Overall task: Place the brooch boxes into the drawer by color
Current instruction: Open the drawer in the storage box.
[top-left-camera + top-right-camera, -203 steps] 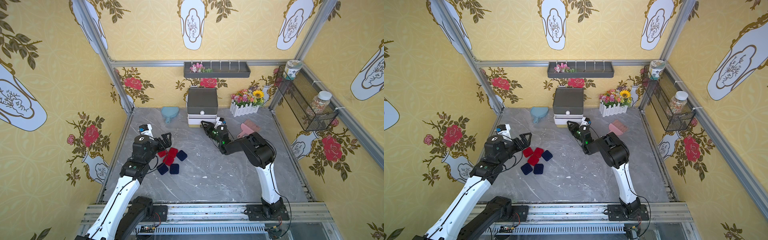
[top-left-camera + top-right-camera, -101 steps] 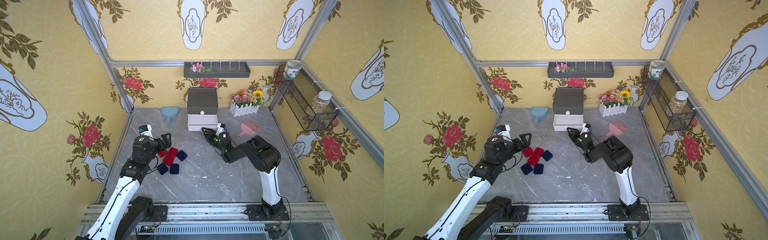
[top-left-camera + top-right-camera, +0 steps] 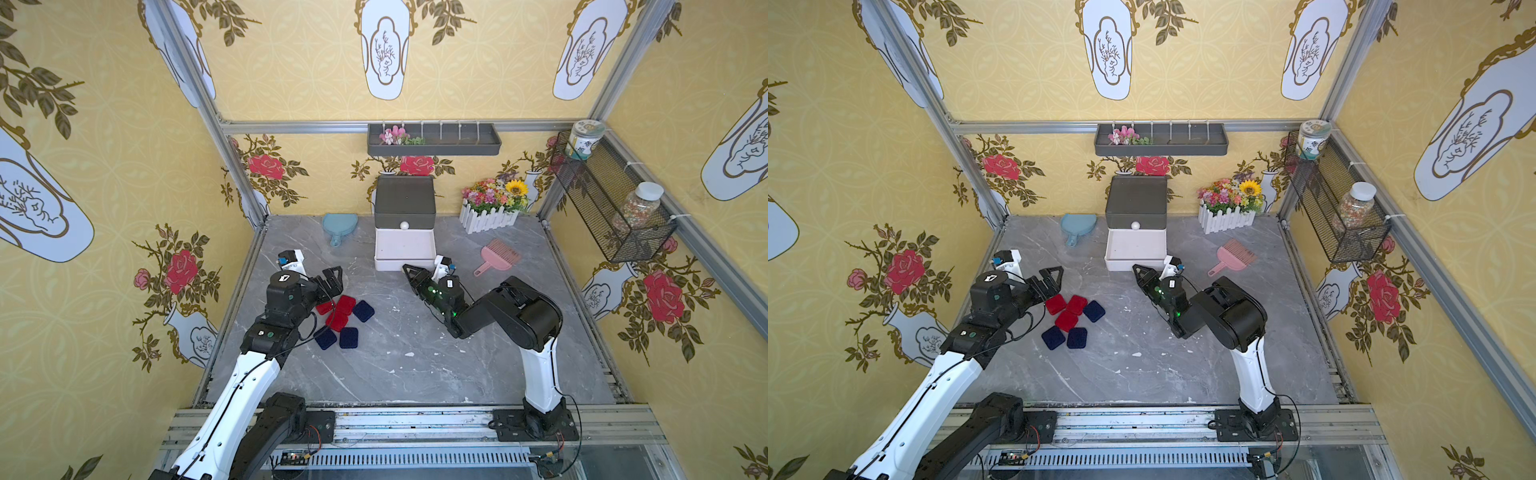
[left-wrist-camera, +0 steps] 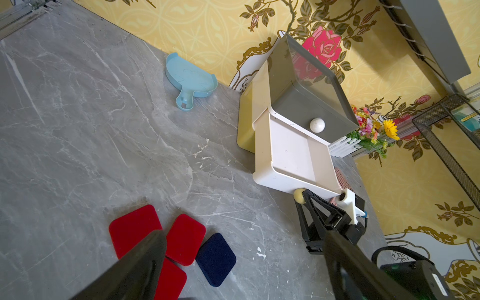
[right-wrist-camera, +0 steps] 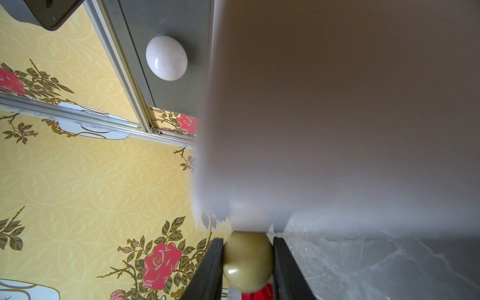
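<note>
Several brooch boxes lie in a cluster at the left of the table in both top views: red ones (image 3: 345, 304) (image 3: 1075, 304) and navy ones (image 3: 363, 311) (image 3: 1076, 337). My left gripper (image 3: 332, 278) (image 4: 242, 235) hangs open just over the cluster's far-left edge, holding nothing. The drawer chest (image 3: 405, 199) (image 3: 1136, 199) stands at the back wall with its white drawer (image 3: 405, 264) (image 4: 270, 176) pulled out and holding nothing. My right gripper (image 3: 409, 269) (image 5: 248, 259) is shut on that drawer's olive knob (image 5: 248, 262) (image 4: 299, 196).
A blue dustpan (image 3: 340, 224) lies left of the chest and a pink brush (image 3: 498, 255) to its right. A white-fenced flower box (image 3: 492, 208) stands at the back right. A grey wall tray (image 3: 434, 141) and a wire basket (image 3: 611, 203) with jars hang above.
My right gripper has drawn back toward the front with the knob, and the white drawer has slid out of the chest. The left arm has stayed still.
</note>
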